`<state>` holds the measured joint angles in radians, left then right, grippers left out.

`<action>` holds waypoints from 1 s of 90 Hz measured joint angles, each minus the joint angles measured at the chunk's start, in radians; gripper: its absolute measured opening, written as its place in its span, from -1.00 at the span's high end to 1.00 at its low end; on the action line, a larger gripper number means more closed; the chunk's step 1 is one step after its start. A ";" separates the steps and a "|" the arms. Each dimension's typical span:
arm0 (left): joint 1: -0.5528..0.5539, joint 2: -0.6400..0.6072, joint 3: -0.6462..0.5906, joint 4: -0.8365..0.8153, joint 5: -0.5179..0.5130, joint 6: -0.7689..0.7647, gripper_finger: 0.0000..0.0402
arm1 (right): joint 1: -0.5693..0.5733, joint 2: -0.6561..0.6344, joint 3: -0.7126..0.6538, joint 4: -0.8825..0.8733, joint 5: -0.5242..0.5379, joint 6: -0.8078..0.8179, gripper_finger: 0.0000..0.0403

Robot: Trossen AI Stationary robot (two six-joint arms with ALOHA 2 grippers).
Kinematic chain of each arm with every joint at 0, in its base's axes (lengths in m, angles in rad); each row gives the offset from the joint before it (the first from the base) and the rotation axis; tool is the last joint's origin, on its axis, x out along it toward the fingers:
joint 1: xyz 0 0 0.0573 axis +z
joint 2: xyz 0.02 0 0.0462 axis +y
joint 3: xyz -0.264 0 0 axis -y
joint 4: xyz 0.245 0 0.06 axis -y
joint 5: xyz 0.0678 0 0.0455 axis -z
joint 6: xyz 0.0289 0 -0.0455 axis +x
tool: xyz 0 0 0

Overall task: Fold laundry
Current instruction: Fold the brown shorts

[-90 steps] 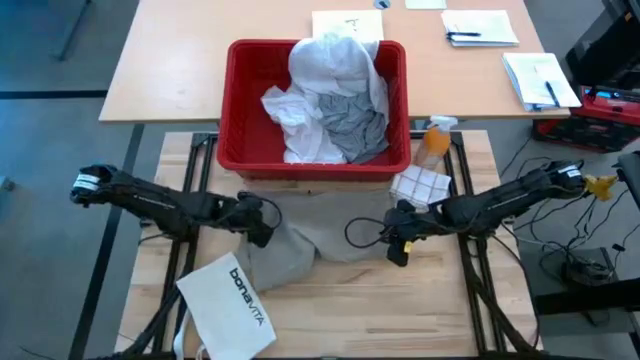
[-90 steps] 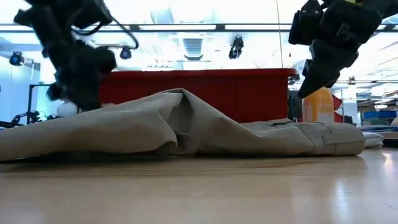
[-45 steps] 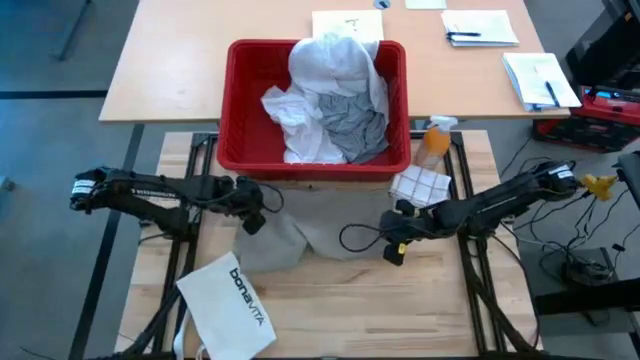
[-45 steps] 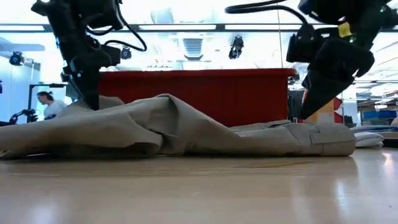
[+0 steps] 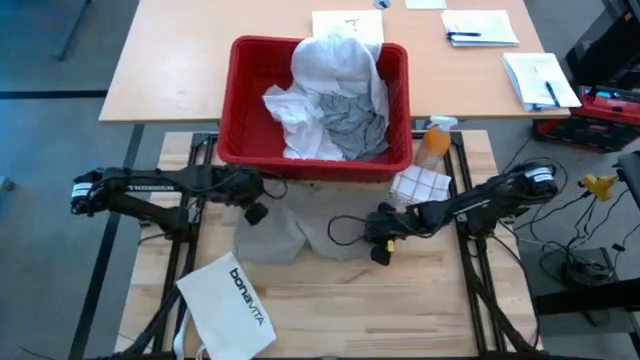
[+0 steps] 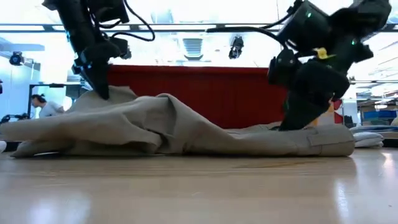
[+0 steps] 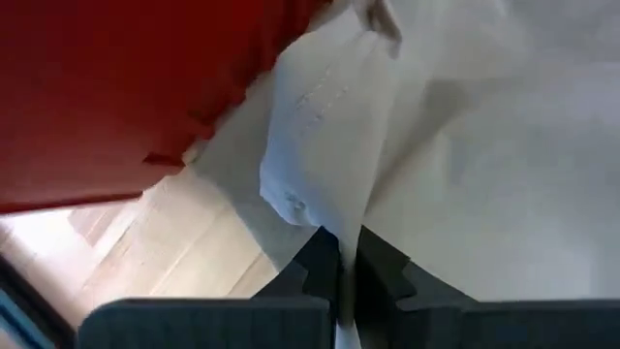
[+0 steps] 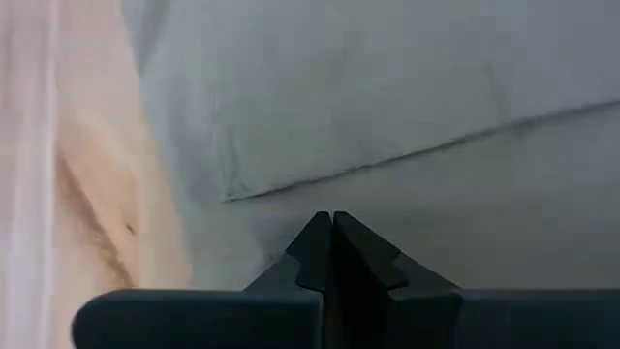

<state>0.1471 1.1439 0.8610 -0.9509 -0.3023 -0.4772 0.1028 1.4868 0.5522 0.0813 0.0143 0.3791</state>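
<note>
The khaki-tan piece (image 5: 300,235) lies crumpled on the wooden table just in front of the red basket (image 5: 240,110). A white shirt (image 5: 330,65) and a grey T-shirt (image 5: 355,125) are heaped in that basket. My left gripper (image 5: 256,212) is at the piece's far left part, close to the basket wall, and is shut on cloth. My right gripper (image 5: 378,250) is shut, with its tips down at the piece's right part (image 6: 288,124). My left gripper pinches a raised fold of the khaki piece (image 7: 341,242) between its two fingers, coming from above and slanting down. That fold stands up as a peak (image 6: 115,96), and the rest of the piece lies slack on the table. My right gripper's shut fingertips (image 8: 332,228) rest on the piece's flat top near a seam, slanting down from the right. Whether any cloth is between them, I cannot tell.
A white "bonavita" bag (image 5: 232,305) lies at the near left of the table. An orange spray bottle (image 5: 433,142) and a checked cloth (image 5: 420,185) sit right of the basket. Papers lie on the far table. Bare wood lies along the near edge.
My left gripper has gone toward the far edge and the basket, keeping its hold. It has drawn the piece's left part after it into a raised peak. My right gripper has gone left and down from above the piece's right end onto the cloth.
</note>
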 joint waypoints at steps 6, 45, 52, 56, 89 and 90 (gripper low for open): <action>0.000 0.000 -0.001 -0.026 0.006 -0.005 1.00 | 0.003 0.004 -0.010 0.017 0.002 0.020 1.00; -0.039 0.000 -0.005 0.099 0.460 -0.108 0.83 | 0.214 -0.187 -0.114 -0.098 -0.028 0.176 1.00; -0.071 0.000 -0.005 0.113 0.454 -0.150 0.69 | 0.262 -0.223 -0.115 -0.150 -0.001 0.197 1.00; -0.089 0.000 -0.005 0.114 0.447 -0.168 0.58 | 0.283 -0.238 -0.115 -0.188 0.021 0.212 1.00; -0.190 -0.016 -0.005 0.079 0.093 -0.334 -0.83 | 0.323 -0.262 -0.123 -0.263 0.066 0.275 1.00; -0.189 -0.015 -0.005 0.080 0.092 -0.332 -0.86 | 0.323 -0.262 -0.123 -0.263 0.066 0.273 1.00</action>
<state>-0.0418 1.1284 0.8558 -0.8713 -0.2105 -0.8090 0.4259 1.2251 0.4294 -0.1822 0.0799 0.6522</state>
